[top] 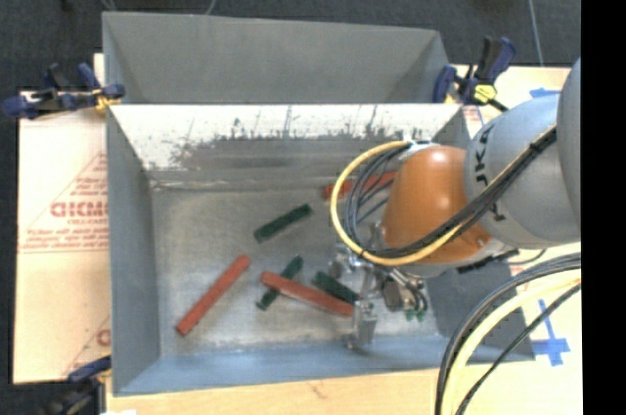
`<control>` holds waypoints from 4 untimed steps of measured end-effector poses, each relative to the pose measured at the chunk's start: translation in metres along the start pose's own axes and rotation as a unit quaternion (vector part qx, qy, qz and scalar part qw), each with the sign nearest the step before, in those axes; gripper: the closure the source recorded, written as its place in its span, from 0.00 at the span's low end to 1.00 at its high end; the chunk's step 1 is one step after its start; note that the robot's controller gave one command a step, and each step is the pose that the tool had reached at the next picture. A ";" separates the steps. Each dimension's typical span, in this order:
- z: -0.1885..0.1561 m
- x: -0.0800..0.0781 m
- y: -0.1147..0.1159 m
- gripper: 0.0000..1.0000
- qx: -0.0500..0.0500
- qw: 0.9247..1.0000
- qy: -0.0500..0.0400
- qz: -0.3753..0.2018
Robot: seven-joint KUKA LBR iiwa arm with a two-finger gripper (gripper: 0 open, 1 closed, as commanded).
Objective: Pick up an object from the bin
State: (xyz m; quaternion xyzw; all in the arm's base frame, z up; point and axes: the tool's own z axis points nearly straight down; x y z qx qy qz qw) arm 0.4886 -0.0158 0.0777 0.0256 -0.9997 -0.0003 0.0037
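My gripper (363, 325) hangs low in the bin's front right part, under the arm's orange cover. Its tip is just off the right end of a red flat stick (305, 295) that lies slanted on the bin floor. A dark green stick (331, 286) lies against that red stick, right beside the gripper. One short green piece lies a little to the left. Another green piece (419, 310) peeks out to the right of the gripper, partly hidden by the arm.
A longer red stick (212, 294) lies slanted at the front left. A green stick (283, 223) lies mid-bin. A red piece (364, 187) shows behind the cables near the back right. The bin's front wall is close below the gripper.
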 end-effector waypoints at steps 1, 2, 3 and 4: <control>-0.004 -0.004 -0.002 1.00 0.001 1.000 -0.005 0.000; -0.040 0.008 0.012 1.00 0.001 1.000 -0.006 -0.031; -0.186 0.008 -0.012 1.00 0.002 1.000 -0.010 -0.016; -0.182 0.014 0.001 1.00 0.002 0.972 -0.004 -0.234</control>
